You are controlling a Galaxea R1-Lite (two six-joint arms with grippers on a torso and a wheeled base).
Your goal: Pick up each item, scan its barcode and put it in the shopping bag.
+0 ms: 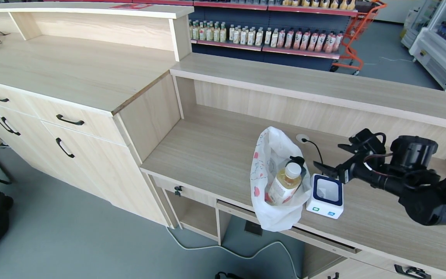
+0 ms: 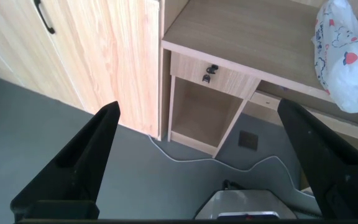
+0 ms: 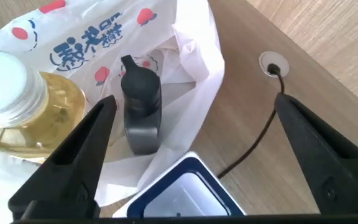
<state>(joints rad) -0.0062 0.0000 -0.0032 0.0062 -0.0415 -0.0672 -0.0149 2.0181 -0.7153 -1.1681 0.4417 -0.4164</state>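
Observation:
A white plastic shopping bag (image 1: 271,170) with red prints stands open on the low counter (image 1: 215,151). Inside it leans a bottle (image 1: 285,186) of yellow drink with a white cap, and a black-topped item (image 1: 296,161) sits behind it. The white scanner (image 1: 325,195) with a blue rim stands just right of the bag. My right gripper (image 1: 333,159) hovers open and empty above the scanner, beside the bag's mouth. In the right wrist view the bottle (image 3: 17,106), black item (image 3: 142,112), bag (image 3: 104,37) and scanner (image 3: 179,193) lie below the gripper (image 3: 194,102). My left gripper (image 2: 197,106) hangs open over the floor, with the bag (image 2: 344,56) far off.
A black cable (image 1: 318,151) runs from a grommet (image 1: 302,138) in the counter to the scanner. A raised ledge (image 1: 323,85) backs the counter, and a taller cabinet (image 1: 72,77) with drawers stands to the left. Below are an open cubby (image 2: 197,115) and a floor cable (image 2: 229,158).

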